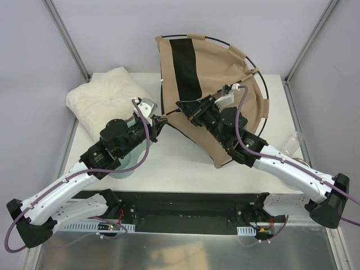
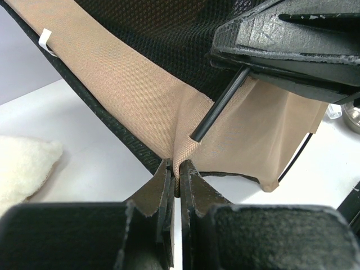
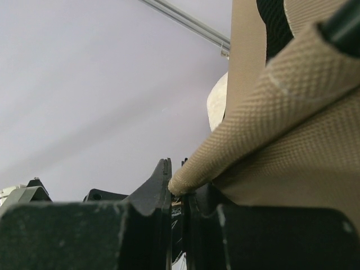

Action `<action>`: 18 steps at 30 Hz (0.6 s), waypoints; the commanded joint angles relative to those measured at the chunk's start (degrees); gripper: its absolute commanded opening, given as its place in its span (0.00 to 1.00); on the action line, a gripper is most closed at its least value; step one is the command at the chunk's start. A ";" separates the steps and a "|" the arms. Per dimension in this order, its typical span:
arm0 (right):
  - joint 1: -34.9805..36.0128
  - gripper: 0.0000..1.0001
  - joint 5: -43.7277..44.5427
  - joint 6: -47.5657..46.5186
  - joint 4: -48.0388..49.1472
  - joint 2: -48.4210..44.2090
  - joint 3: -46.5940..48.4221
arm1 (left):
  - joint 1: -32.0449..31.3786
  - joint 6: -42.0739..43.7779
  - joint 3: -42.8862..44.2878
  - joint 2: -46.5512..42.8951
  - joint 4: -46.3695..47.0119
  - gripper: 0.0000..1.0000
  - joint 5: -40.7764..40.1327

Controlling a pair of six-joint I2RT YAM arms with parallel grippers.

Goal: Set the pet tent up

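Observation:
The pet tent (image 1: 225, 84) is tan fabric with a black panel, and it lies half raised at the back middle of the table. Thin black poles (image 1: 261, 84) arc round its right side. My left gripper (image 1: 161, 119) is shut on the tent's lower left corner. In the left wrist view that tan corner (image 2: 179, 154) is pinched between the jaws of my left gripper (image 2: 177, 169). My right gripper (image 1: 181, 106) sits just right of the left one and is shut on the tent's tan fabric, beside a black pole (image 2: 219, 107) whose end points at that corner. In the right wrist view a tan fabric tip (image 3: 191, 177) lies against its fingertips.
A white fluffy cushion (image 1: 107, 95) lies at the back left of the table, beside the tent. A pale round object (image 1: 125, 169) sits under my left arm. A clear plastic piece (image 1: 292, 143) lies at the table's right edge. Frame posts stand at the back corners.

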 commanded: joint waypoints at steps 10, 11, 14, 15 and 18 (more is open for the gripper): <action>-0.75 0.00 2.50 -7.29 -1.77 0.48 1.85 | -0.41 -1.03 3.52 0.35 3.40 0.00 -0.22; -0.75 0.00 3.03 -7.55 -1.77 0.66 2.02 | -0.42 -1.11 3.61 0.27 3.48 0.00 0.21; -0.66 0.00 3.22 -8.17 -2.12 1.53 2.72 | -0.41 -1.29 3.43 0.53 3.57 0.00 1.53; -0.66 0.00 2.95 -8.43 -2.38 1.97 2.90 | -0.42 -1.38 3.43 0.79 3.57 0.00 2.15; -0.22 0.00 1.73 -8.78 -1.77 2.68 3.16 | -0.41 -1.38 3.69 1.23 3.57 0.00 4.17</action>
